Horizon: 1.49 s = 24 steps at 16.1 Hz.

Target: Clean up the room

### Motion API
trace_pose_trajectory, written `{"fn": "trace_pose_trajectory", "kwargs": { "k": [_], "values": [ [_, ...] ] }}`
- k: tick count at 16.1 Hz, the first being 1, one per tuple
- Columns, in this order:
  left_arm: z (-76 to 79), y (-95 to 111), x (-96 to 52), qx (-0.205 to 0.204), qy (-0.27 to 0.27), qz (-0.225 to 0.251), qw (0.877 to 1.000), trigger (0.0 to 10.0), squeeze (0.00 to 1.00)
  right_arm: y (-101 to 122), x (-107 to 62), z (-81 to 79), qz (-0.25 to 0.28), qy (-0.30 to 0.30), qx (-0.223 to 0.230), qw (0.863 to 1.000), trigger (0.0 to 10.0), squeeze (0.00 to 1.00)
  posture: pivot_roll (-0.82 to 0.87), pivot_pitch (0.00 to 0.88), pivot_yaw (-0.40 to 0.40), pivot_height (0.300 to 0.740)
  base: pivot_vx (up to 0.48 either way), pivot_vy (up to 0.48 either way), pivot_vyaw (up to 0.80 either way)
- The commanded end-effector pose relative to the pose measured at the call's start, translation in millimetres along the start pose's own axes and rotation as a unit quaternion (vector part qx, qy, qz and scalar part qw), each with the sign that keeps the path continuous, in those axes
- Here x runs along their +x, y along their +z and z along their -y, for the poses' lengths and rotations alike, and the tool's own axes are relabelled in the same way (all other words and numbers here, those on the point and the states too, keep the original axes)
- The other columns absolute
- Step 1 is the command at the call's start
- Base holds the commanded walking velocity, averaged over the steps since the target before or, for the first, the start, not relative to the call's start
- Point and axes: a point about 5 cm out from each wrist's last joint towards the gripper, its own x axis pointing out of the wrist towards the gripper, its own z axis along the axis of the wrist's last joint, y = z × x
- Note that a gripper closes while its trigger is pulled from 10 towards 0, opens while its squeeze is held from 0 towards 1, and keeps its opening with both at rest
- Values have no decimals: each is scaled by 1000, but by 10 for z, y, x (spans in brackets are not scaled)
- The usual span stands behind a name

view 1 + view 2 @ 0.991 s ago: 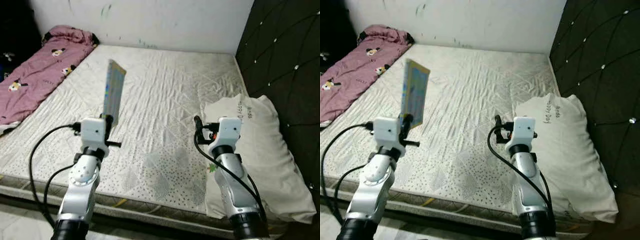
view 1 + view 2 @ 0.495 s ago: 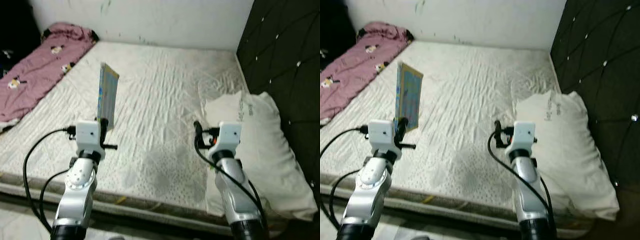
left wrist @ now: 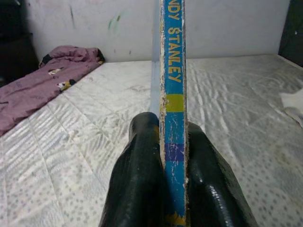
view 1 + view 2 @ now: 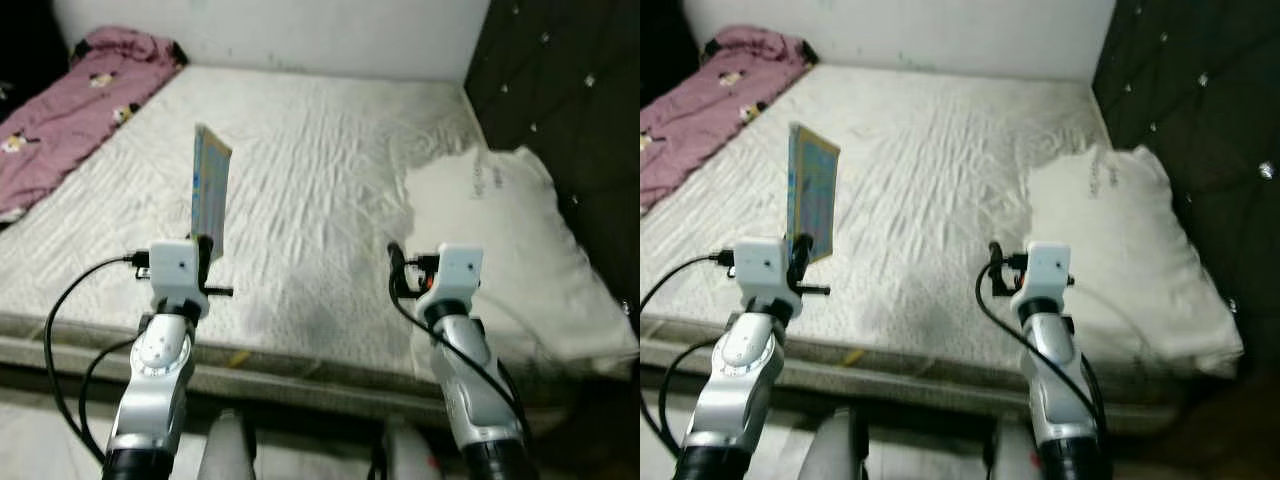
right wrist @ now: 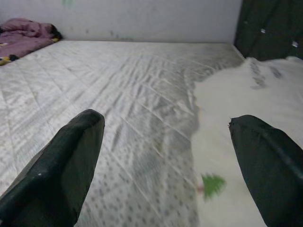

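My left gripper (image 3: 168,189) is shut on a thin blue book (image 4: 209,190), held upright and edge-on above the near left part of the mattress (image 4: 330,160). In the left wrist view the book's blue spine (image 3: 173,85) with yellow lettering runs up between the two black fingers (image 3: 137,175). My right gripper (image 5: 170,161) is open, its fingers (image 5: 71,156) wide apart and nothing between them. It hovers over the mattress's near edge beside a white pillow (image 4: 505,230).
A pink patterned blanket (image 4: 70,100) lies bunched at the mattress's far left corner. A dark padded headboard (image 4: 570,90) stands on the right, a white wall (image 4: 270,30) behind. The mattress's front edge (image 4: 300,385) crosses the foreground, with floor below.
The whole view has shifted back and down, so more of the floor in front of the mattress now shows. Both arms have moved lower and the book stays in the left gripper.
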Motion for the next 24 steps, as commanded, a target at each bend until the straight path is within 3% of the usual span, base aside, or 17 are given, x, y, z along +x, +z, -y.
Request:
{"fn": "trace_pose_trajectory", "kwargs": {
  "k": [1, 9, 13, 16, 24],
  "values": [
    [-24, 101, 38, 1, 9, 21, 1000, 10000, 0, 18, 26, -24, -1, 7, -1, 1000, 10000, 0, 34, 46, 24, 620, 0, 0, 0],
    [1, 83, 51, -8, -3, 15, 1000, 10000, 0, 5, 35, -35, -5, 10, -3, 1000, 10000, 0, 30, 48, 22, 620, 0, 0, 0],
    [7, 79, 58, -9, -6, 14, 1000, 10000, 0, 5, 41, -46, -5, 14, -2, 1000, 10000, 0, 30, 48, 22, 580, 0, 0, 0],
    [4, 86, 56, -10, -6, 17, 1000, 10000, 0, 4, 40, -48, -5, 12, -1, 1000, 10000, 0, 30, 48, 22, 575, 0, 0, 0],
    [22, 100, 56, -17, -15, 24, 999, 10000, 0, -7, 49, -47, -7, 12, -3, 1000, 10000, 0, 30, 29, 22, 575, 374, 0, 0]
  ]
}}
